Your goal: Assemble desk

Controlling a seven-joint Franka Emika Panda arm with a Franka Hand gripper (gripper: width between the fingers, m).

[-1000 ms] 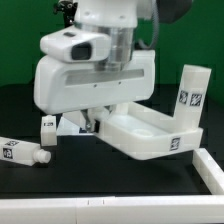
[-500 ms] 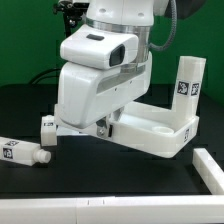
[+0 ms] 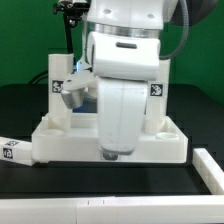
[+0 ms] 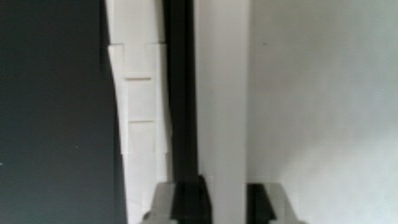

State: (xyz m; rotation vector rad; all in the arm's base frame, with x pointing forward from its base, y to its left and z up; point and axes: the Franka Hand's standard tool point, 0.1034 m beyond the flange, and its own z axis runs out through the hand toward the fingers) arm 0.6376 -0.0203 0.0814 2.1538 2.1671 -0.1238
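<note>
Gripper (image 3: pixel 112 153) narrow, pinched on the front wall of tabletop (image 3: pixel 55 146); wrist view: a white strip of tabletop (image 4: pixel 217 100) runs straight between the fingers (image 4: pixel 267 205); tabletop is held level above centre of table (image 3: pixel 25 105), under the arm, wall's long axis along exterior view's left-right; two legs upright at its back corners, one (image 3: pixel 58 88) on exterior view's left, one (image 3: pixel 158 100) on its right, probably seated in sockets, bases hidden; loose leg (image 3: pixel 15 152) lies on table to exterior view's left of gripper, well apart, near tabletop's corner, long axis roughly left-right; likely next: lower tabletop, then let go.
</note>
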